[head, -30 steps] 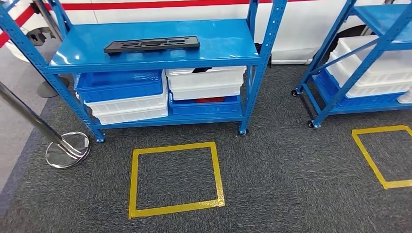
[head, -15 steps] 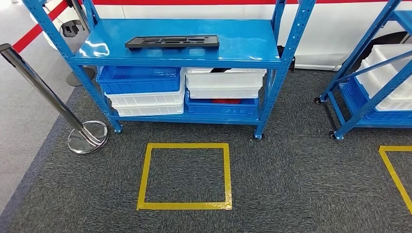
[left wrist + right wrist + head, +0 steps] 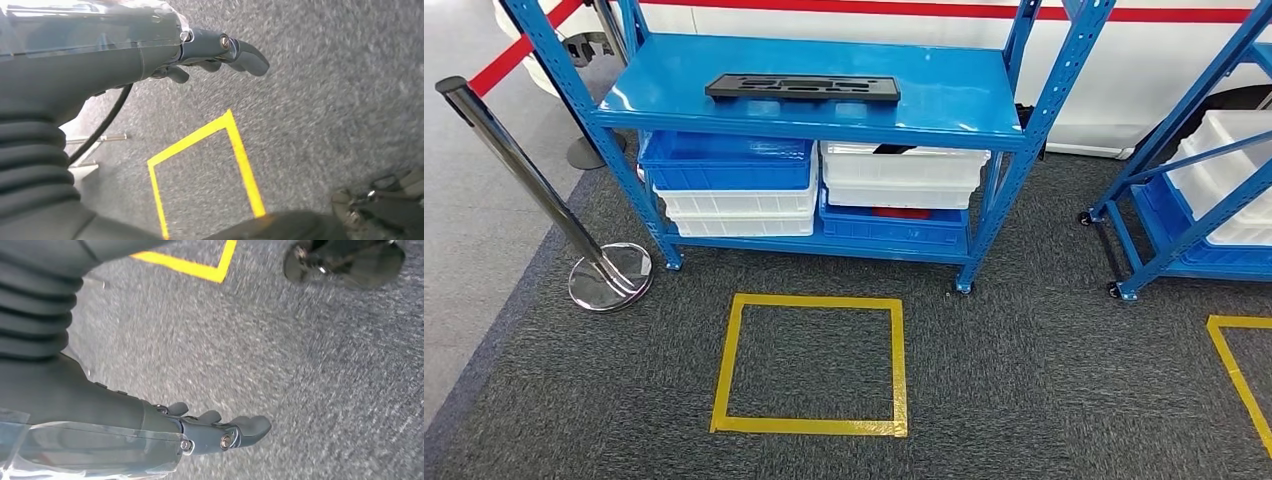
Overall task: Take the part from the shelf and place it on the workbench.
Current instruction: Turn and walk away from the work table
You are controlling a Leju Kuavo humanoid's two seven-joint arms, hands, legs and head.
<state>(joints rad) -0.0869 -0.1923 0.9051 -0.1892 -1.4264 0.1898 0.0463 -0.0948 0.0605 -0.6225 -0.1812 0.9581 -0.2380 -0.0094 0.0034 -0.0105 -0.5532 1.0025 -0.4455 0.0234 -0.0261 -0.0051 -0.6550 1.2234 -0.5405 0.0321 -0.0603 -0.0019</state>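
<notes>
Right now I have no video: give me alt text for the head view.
A flat black part lies on the top board of a blue shelf, with blue and white bins stacked on the level below. On the grey carpet before it is a yellow tape square; a chrome stanchion stands at the left.

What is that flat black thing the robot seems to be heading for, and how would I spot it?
Find the blue metal shelf in front of the white wall with a red stripe. On its top board lies the part, a long, flat black plate with cut-out slots. It is the only thing up there; the bins sit on the level below.
</notes>
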